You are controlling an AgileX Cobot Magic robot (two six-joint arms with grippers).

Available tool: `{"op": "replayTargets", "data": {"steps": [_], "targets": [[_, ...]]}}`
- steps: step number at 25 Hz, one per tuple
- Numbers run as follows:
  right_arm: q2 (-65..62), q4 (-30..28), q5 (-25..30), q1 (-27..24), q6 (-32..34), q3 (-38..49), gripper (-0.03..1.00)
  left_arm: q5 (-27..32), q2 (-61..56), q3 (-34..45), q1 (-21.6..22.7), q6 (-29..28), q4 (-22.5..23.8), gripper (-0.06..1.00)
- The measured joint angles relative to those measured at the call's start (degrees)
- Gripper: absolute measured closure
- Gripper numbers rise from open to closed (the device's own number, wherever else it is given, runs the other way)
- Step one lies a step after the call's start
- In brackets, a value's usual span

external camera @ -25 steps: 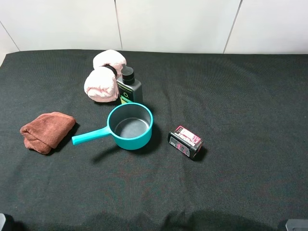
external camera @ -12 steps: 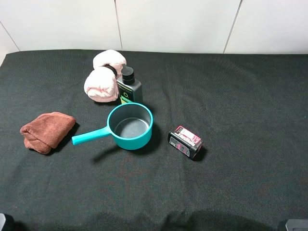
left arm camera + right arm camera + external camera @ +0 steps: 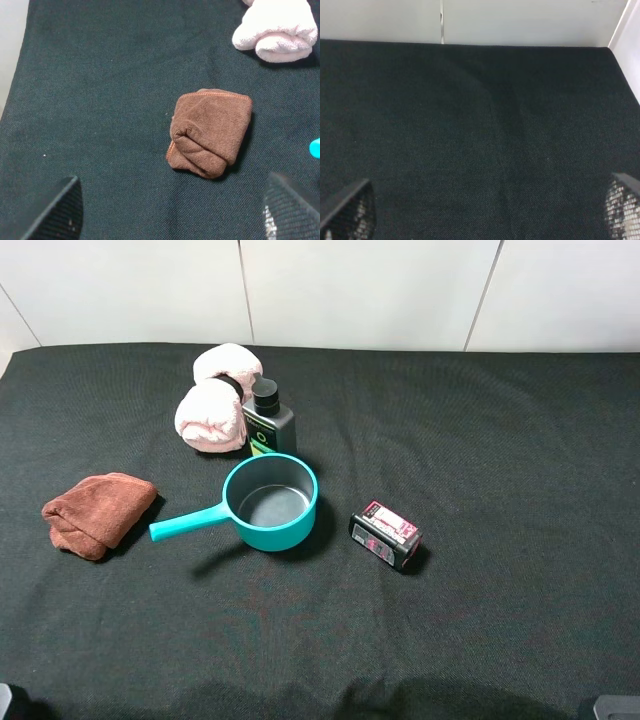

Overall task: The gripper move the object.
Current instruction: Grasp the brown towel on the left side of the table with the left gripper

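Left pincer: released. Only two dark fingertips show, cut off at the frame's corners, set wide with bare table between them and nothing held.
Right pincer: released. Two mesh-patterned tips, both cut off, face the table's empty far right corner.
Arms: hidden in the high view except for grey slivers at its lower corners, too small to identify.
Rag: rust-brown, folded and lumpy. It lies near the table's left edge, ahead of the left pincer's tips and apart from them.
Pink towel: rolled, toward the far edge and left of the middle. The left wrist view cuts it off.
Bottle: black, upright, touching the towel. Its label is too small to read.
Saucepan: teal, near the middle, handle pointing toward the rag. The left wrist view shows only a teal sliver.
Box: small, black, with a pink label of unreadable print. It lies just beside the saucepan on the right-edge side.
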Motion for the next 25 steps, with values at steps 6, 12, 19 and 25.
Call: {"op": "replayTargets", "data": {"steps": [6, 12, 19, 25], "targets": [[0.0, 0.1, 0.0, 0.0, 0.0, 0.0, 0.27, -1.5, 4.1, -1.3, 0.0, 0.0, 0.0, 0.18], [0.0, 0.1, 0.0, 0.0, 0.0, 0.0, 0.27, -5.1, 14.5, -3.4, 0.0, 0.0, -0.2, 0.18], [0.0, 0.1, 0.0, 0.0, 0.0, 0.0, 0.27, -6.9, 26.0, -4.9, 0.0, 0.0, -0.2, 0.18], [0.0, 0.1, 0.0, 0.0, 0.0, 0.0, 0.27, -7.7, 35.8, -7.1, 0.0, 0.0, -0.2, 0.18]]}}
